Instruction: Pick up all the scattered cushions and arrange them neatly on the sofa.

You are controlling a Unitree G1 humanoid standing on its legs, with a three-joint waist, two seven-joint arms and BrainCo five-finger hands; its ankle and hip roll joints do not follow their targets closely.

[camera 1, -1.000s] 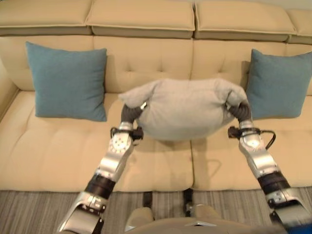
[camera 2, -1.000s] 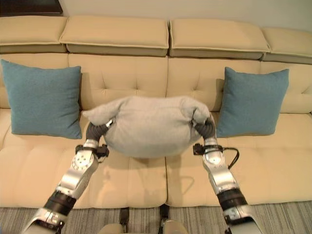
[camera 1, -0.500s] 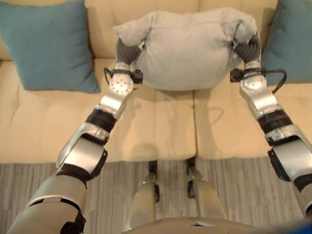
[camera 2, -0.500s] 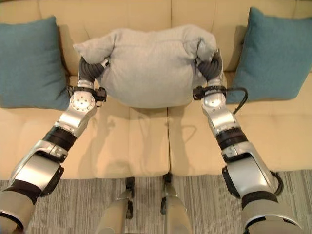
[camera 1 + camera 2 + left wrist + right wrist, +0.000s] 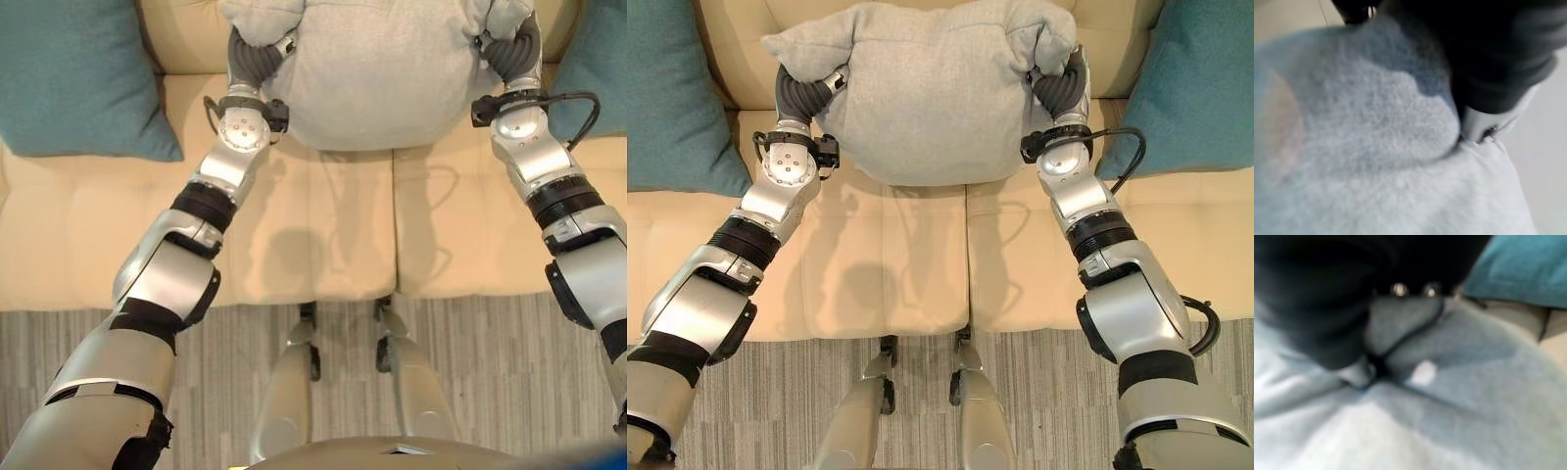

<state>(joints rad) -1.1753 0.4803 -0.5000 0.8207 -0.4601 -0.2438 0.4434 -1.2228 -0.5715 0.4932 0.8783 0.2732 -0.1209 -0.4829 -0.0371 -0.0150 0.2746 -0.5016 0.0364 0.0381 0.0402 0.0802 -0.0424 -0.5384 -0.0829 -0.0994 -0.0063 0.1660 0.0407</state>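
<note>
Both hands' fingers sink into grey cushion [image 5: 931, 93].

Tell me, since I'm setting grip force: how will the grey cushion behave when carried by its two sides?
Probably soft and floppy: the grey cushion bulges and sags between the left robot hand and right robot hand, its corners bunched over them. Likely light for its bulk. The fuzzy cloth looks grippy, so slipping seems unlikely.
</note>
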